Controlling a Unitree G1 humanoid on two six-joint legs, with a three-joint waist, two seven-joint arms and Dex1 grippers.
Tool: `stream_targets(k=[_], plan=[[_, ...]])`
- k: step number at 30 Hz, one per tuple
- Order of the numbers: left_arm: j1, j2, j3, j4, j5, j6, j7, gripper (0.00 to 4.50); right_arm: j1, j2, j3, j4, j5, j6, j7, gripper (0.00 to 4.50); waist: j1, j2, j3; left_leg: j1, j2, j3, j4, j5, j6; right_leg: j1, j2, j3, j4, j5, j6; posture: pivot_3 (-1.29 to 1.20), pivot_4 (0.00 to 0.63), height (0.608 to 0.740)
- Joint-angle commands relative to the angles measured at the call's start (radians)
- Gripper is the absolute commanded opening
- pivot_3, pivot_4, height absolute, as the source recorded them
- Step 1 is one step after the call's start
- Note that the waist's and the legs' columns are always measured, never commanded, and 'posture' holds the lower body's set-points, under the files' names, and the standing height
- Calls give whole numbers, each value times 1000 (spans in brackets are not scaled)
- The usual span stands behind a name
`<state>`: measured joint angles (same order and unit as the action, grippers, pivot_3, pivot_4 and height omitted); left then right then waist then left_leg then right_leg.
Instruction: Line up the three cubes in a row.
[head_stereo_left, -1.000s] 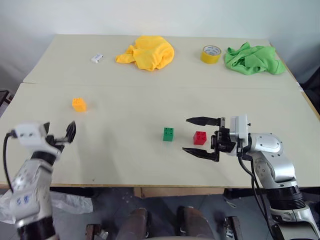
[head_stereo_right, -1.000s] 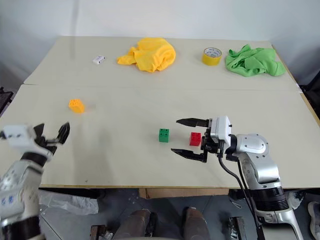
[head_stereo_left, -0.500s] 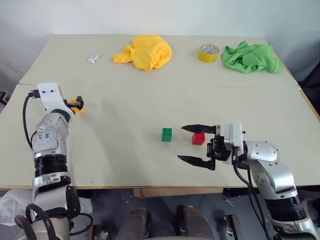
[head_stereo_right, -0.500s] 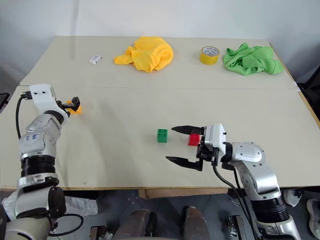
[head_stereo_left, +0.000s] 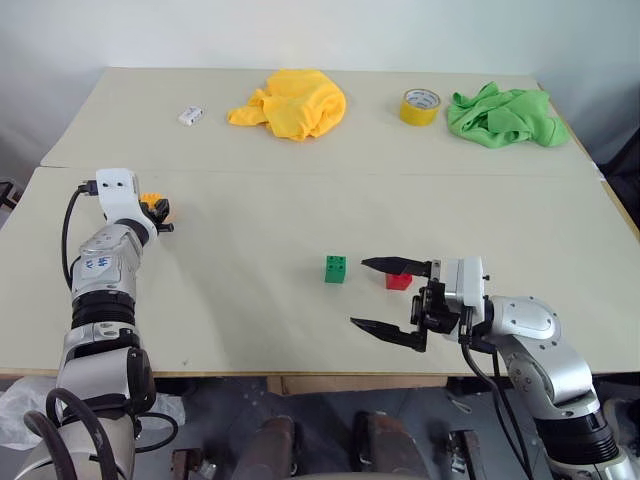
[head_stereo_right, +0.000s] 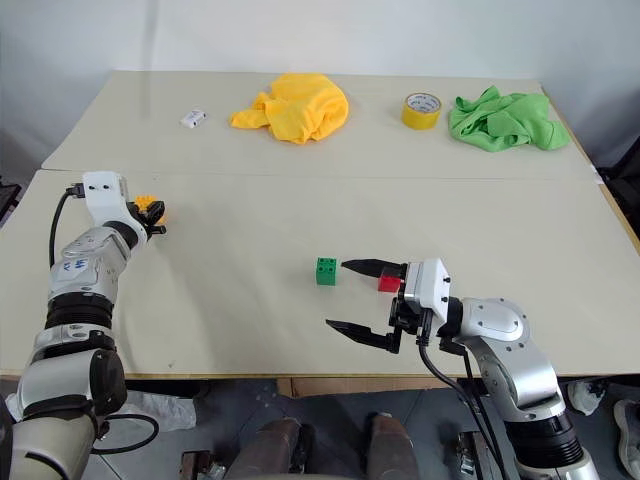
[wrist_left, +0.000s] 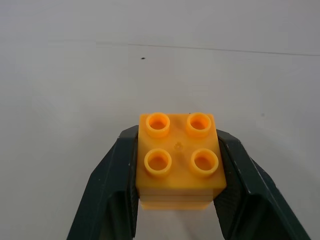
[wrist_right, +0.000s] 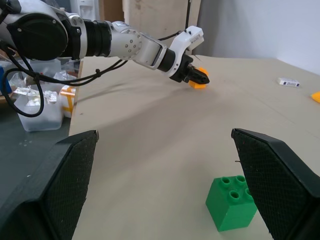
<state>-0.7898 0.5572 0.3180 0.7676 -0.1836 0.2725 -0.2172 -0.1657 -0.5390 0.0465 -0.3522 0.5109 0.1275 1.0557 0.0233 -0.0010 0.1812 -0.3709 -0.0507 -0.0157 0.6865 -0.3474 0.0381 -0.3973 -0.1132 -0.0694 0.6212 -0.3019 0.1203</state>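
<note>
At the table's left, the orange-yellow cube (wrist_left: 178, 161) sits between the black fingers of my left gripper (head_stereo_left: 157, 212), which is shut on its two sides. The green cube (head_stereo_left: 336, 268) rests near the table's middle, with the red cube (head_stereo_left: 399, 280) a short way to its right. My right gripper (head_stereo_left: 392, 298) hovers wide open in front of the red cube; its upper finger crosses that cube's top, and nothing is between its fingers. From the right wrist view the green cube (wrist_right: 232, 202) lies close ahead.
Along the far edge lie a small white block (head_stereo_left: 190, 116), a crumpled yellow cloth (head_stereo_left: 293, 103), a yellow tape roll (head_stereo_left: 421, 106) and a green cloth (head_stereo_left: 505, 117). A seam (head_stereo_left: 330, 172) crosses the tabletop between them and the cubes.
My left arm has reached forward to the orange-yellow cube and its fingers have shut on it. The right gripper has drawn back slightly toward the table's near edge, still open.
</note>
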Motion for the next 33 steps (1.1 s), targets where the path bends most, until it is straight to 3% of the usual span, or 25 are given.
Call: stream_targets(k=[1,5,7,11,19,33], plan=[[45,60,29,-162,-111,-134,-294,1530,19,-17,-33,-25,-3,-28,-5,4500,-1,0,0,0,0,0,0,0,0,0,-1,0,0,0,0,0,150,740],[108,181,-90,-328,-237,-173,-912,1530,52,-70,-91,-11,9,-32,21,4500,-5,0,0,-1,1,0,0,0,0,0,-1,-1,-2,0,0,0,150,740],[70,211,-151,-295,-224,-165,-1044,1530,66,-104,-115,6,8,-42,45,4500,1,1,0,0,1,0,0,0,0,3,-1,-2,-4,0,0,0,150,740],[-31,191,-307,-126,-95,-337,-1250,1530,66,-151,-157,40,7,-51,69,4500,5,1,0,1,-1,-1,1,2,3,6,0,-4,-5,0,0,0,150,740],[-219,-17,-390,231,14,-618,-1316,1530,96,-153,-169,-16,11,-38,30,4500,3,-1,1,-2,-1,0,0,2,4,3,0,-5,-3,0,0,0,150,740],[-262,-75,-412,416,110,-720,-1327,1530,213,-163,-189,-123,39,-2,-28,4500,7,-2,1,-2,-2,-1,3,2,5,3,-1,-5,-1,1,1,0,150,740]])
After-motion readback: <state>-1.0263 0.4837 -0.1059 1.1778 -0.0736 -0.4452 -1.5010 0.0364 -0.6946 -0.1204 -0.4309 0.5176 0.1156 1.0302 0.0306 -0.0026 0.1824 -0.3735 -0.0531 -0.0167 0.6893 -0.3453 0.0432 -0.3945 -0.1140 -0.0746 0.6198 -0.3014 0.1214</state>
